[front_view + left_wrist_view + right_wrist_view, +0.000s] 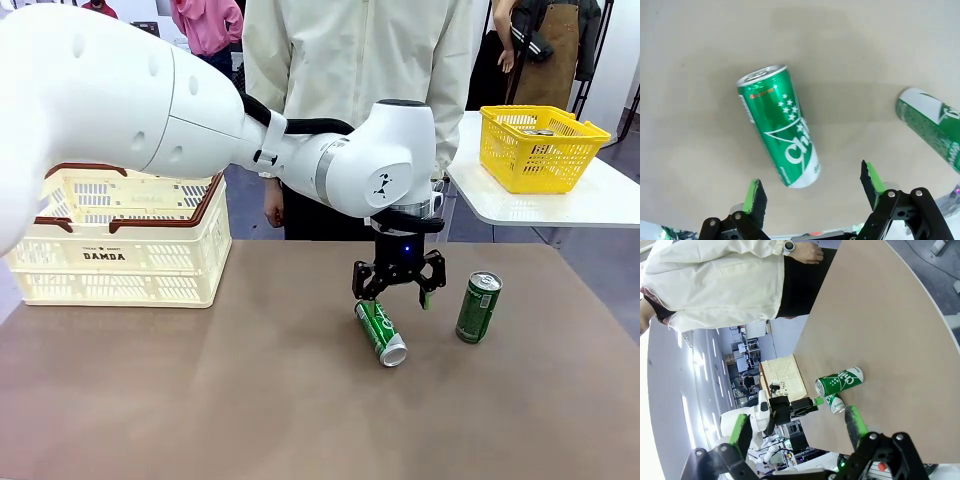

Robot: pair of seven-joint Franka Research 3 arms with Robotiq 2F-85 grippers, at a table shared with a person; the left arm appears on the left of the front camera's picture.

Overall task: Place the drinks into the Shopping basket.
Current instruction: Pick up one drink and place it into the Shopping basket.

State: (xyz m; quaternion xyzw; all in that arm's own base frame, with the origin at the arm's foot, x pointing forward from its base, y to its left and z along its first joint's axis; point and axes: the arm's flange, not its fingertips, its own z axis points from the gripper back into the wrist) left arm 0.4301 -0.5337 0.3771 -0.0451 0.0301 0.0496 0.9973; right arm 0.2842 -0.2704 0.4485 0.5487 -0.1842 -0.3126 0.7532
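A green drink can lies on its side on the brown table, silver top toward the far edge. My left gripper hangs open just above its far end and does not touch it. In the left wrist view that can lies ahead of the spread green-padded fingers of the left gripper. A second green can stands upright to the right, also at the frame's edge. The cream Shopping basket sits at the far left. My right gripper is open in the air, looking at both cans.
A person in a cream jacket stands at the far side of the table. A yellow basket rests on a white side table at the right. Bare brown tabletop lies between the cans and the Shopping basket.
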